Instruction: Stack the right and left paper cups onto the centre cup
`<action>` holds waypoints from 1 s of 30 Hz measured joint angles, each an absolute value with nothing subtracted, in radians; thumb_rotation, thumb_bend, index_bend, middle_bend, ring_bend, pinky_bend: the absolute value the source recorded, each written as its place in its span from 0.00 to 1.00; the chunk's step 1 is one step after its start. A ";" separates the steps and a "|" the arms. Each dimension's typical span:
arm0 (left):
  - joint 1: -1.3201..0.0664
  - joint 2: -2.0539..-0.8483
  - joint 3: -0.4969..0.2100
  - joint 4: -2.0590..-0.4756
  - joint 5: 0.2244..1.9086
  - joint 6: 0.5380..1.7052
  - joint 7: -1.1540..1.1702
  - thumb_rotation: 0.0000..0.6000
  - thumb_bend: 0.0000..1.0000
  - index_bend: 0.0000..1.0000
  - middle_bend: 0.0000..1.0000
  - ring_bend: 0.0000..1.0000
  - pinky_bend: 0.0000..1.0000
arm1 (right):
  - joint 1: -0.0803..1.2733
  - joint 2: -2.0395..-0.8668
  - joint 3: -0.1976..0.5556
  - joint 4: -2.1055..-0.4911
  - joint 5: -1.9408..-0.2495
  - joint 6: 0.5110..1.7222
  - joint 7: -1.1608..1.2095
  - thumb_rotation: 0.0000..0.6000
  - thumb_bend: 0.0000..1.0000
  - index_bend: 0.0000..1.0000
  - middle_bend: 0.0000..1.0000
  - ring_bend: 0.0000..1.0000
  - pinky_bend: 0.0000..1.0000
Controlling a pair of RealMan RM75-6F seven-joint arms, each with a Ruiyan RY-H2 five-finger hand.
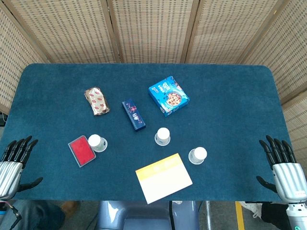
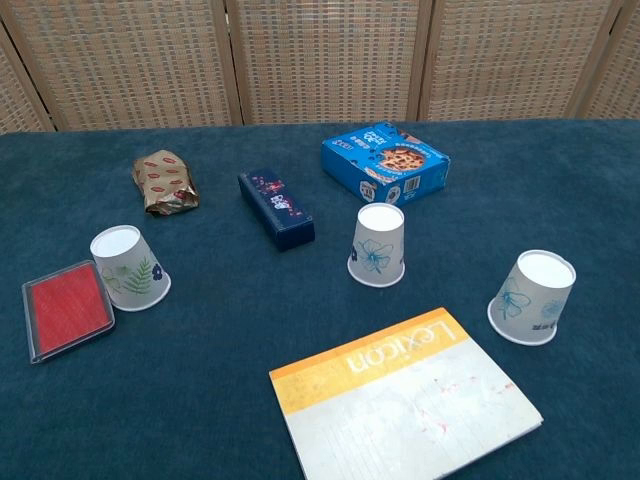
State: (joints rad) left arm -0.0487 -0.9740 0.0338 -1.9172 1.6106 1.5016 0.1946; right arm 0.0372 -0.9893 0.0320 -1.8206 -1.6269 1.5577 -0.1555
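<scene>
Three white paper cups stand upside down on the blue table [image 1: 225,100]. The centre cup [image 1: 163,136] [image 2: 379,246] has a blue flower print. The right cup [image 1: 197,155] [image 2: 533,297] also shows blue flowers. The left cup [image 1: 97,143] [image 2: 130,268] carries green leaves. My left hand [image 1: 13,163] hovers at the table's left front corner, fingers spread and holding nothing. My right hand [image 1: 283,170] is at the right front corner, fingers likewise apart and empty. Both hands are far from the cups and appear only in the head view.
A yellow and white Lexicon book [image 1: 163,178] [image 2: 405,402] lies at the front, below the centre cup. A red case [image 1: 82,150] [image 2: 66,308] touches the left cup. Further back are a dark blue box [image 1: 133,114], a blue biscuit box [image 1: 168,96] and a foil snack pack [image 1: 96,100].
</scene>
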 measured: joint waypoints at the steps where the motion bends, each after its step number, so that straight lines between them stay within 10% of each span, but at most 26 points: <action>1: -0.049 -0.974 0.034 -1.917 1.610 1.500 0.195 1.00 0.00 0.00 0.00 0.00 0.00 | 0.038 -0.988 0.032 -1.821 -1.627 1.555 -0.153 1.00 0.00 0.00 0.00 0.00 0.00; 14: -0.053 -0.972 0.027 -1.918 1.600 1.496 0.182 1.00 0.00 0.00 0.00 0.00 0.00 | 0.073 -1.001 0.025 -1.803 -1.653 1.502 -0.115 1.00 0.00 0.04 0.01 0.00 0.00; 20: -0.059 -0.975 0.020 -1.918 1.584 1.485 0.187 1.00 0.00 0.00 0.00 0.00 0.00 | 0.157 -1.026 0.046 -1.775 -1.674 1.408 -0.098 1.00 0.00 0.17 0.17 0.10 0.03; 30: -0.070 -0.975 0.006 -1.923 1.545 1.464 0.188 1.00 0.00 0.00 0.00 0.00 0.00 | 0.350 -1.091 0.086 -1.731 -1.596 1.094 -0.059 1.00 0.23 0.27 0.28 0.20 0.15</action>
State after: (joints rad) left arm -0.0703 -0.9752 0.0055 -1.9235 1.5449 1.4645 0.1878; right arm 0.3498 -1.0912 0.0864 -1.7309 -1.5963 1.0941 -0.0588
